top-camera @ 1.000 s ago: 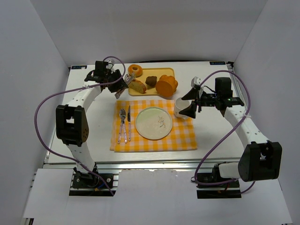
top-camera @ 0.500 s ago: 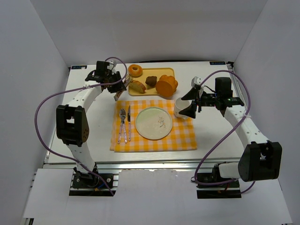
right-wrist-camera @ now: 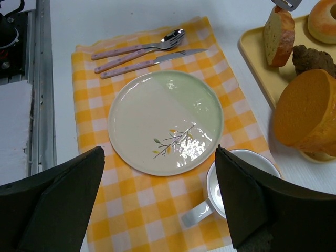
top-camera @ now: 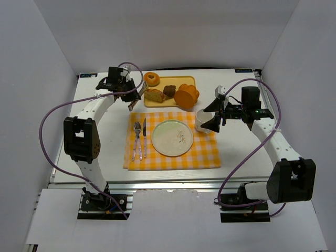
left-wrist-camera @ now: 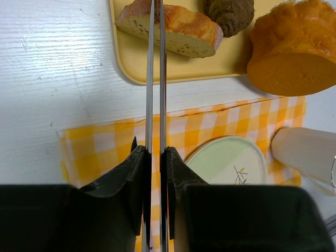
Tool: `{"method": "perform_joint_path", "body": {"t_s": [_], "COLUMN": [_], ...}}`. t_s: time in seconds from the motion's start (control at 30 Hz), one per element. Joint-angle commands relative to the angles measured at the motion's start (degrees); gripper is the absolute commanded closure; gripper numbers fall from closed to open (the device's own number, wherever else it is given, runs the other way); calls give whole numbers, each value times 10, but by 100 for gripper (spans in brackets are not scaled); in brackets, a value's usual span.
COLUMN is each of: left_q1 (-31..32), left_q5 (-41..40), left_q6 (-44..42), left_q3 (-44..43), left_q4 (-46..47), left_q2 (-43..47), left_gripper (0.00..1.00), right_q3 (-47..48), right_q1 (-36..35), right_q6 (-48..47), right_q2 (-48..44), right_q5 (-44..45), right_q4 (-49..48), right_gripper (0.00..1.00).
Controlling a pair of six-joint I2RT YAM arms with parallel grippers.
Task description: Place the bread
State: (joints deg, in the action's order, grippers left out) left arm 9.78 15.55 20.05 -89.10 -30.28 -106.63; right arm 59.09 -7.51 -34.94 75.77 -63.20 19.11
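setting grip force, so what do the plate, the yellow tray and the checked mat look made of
Plate: likely glazed ceramic, glossy, with bright glare spots.
Tray: probably matte plastic, even yellow with a rounded rim.
Mat: woven cloth, judging by its gingham check and soft edge.

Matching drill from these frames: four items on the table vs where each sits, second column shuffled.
1 bread slice
2 plate
3 mug
4 cutlery

A left of the plate, on the checked cloth
B on the yellow tray
C right of the plate, at the cloth's far edge
D middle of the cloth

Pairs: 1-B, 2-D, 3-C, 4-A
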Motion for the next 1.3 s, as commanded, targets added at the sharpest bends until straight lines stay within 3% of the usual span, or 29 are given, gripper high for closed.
{"method": "perform_joint_path", "body": {"t_s": [0.0, 0.2, 0.67, 0.97, 1.27], "left_q1": [2, 2, 27, 94, 132], "left_q5": [11, 34, 156, 172, 146], "left_q6": [16, 44, 68, 51, 17], "left_q3": [-18, 48, 318, 357, 367], "left_q4": [26, 66, 130, 82, 60], "left_q2": [55, 149, 370, 373, 349], "left_gripper": [100, 100, 100, 100, 86], "right_q3": [12, 20, 30, 32, 22], "right_q1": [4, 7, 11, 14, 14], "right_q6": [0, 1, 5, 8, 9], "right_q2": [-8, -10, -4, -4, -14], "right_q5": [-15, -17, -17, -16, -10], "right_q4": [-11, -9, -8, -7, -5], "right_gripper": [11, 11, 11, 11, 11]}}
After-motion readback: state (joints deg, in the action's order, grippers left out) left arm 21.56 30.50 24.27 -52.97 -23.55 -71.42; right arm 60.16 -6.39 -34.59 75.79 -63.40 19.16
